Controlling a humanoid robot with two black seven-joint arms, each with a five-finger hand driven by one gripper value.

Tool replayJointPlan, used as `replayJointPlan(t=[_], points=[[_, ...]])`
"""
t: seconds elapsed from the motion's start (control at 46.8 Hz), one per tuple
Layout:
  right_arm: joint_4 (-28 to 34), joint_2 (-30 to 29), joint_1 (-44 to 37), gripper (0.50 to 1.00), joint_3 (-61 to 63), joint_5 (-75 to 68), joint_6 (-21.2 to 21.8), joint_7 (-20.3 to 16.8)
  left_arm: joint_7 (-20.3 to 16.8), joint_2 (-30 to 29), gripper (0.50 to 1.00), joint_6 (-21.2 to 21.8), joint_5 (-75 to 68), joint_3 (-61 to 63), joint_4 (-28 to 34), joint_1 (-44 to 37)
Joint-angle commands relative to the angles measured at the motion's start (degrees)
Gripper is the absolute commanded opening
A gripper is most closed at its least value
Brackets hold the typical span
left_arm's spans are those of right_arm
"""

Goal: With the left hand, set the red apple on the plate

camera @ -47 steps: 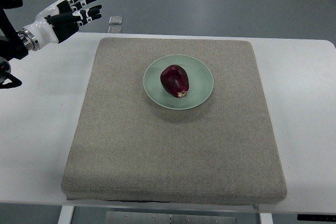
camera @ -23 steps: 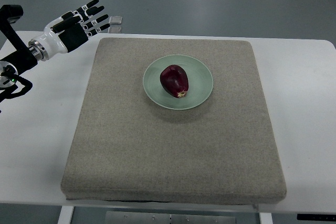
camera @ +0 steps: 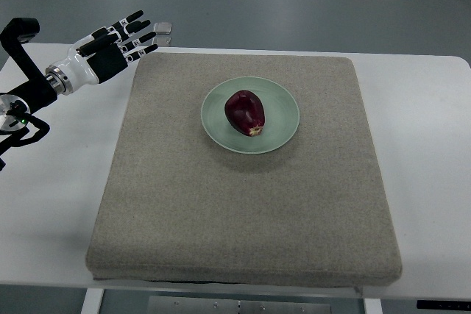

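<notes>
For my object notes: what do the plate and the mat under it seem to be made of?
The plate looks like glazed ceramic, pale green: smooth with a soft sheen, though plastic is possible. The mat looks like woven fabric or felt, beige-grey and matte, with a fine speckled texture and soft, rounded edges.

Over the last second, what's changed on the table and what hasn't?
Only the left hand moved: it drifted a little to the picture's right and down, so it now hangs over the mat's far left corner, fingers spread and holding nothing. It took hold of nothing and let go of nothing. The apple lies on the plate as before, and plate and mat have not shifted.
</notes>
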State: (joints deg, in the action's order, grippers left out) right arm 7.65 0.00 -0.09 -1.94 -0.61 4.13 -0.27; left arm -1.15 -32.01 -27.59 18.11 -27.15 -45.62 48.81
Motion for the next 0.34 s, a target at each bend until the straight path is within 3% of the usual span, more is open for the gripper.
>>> replayJointPlan(t=[0.0,0.321], points=[[0.09,0.0,0.0,0.93,-0.26,0.08,0.26,0.0,-0.08,0.02,0.999,-0.09,-0.09,-0.09,-0.09,-0.38],[1.23,0.0,-0.18,0.932,0.18,-0.27,0.7,0.27,0.01,-0.24,0.999,-0.27,-0.18,-0.09,0.0,-0.82]])
